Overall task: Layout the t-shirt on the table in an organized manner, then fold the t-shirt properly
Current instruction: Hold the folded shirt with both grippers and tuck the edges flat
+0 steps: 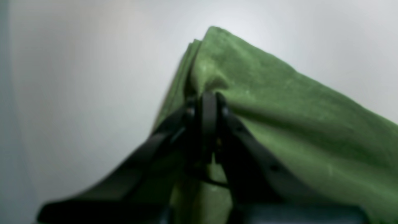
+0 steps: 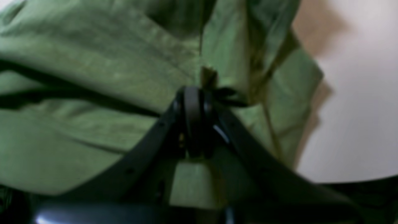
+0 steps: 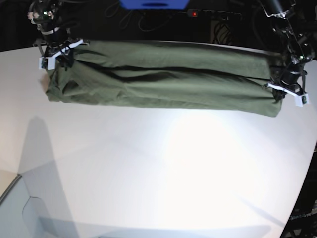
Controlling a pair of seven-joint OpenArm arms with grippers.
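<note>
The olive-green t-shirt (image 3: 163, 79) stretches as a long folded band across the far part of the white table (image 3: 158, 168). My left gripper (image 3: 282, 82) is shut on the shirt's right end, and my right gripper (image 3: 57, 49) is shut on its left end. In the left wrist view the left gripper (image 1: 206, 99) pinches a fold of the t-shirt (image 1: 279, 109) above the table (image 1: 77, 77). Seen from the right wrist, the right gripper (image 2: 194, 95) pinches the bunched t-shirt (image 2: 93, 71), with the table (image 2: 357, 109) to the right.
Dark cables and a blue object (image 3: 153, 4) lie beyond the table's far edge. The table's curved edge runs down the right side (image 3: 304, 188). A pale box-like shape (image 3: 20, 208) sits at the lower left corner.
</note>
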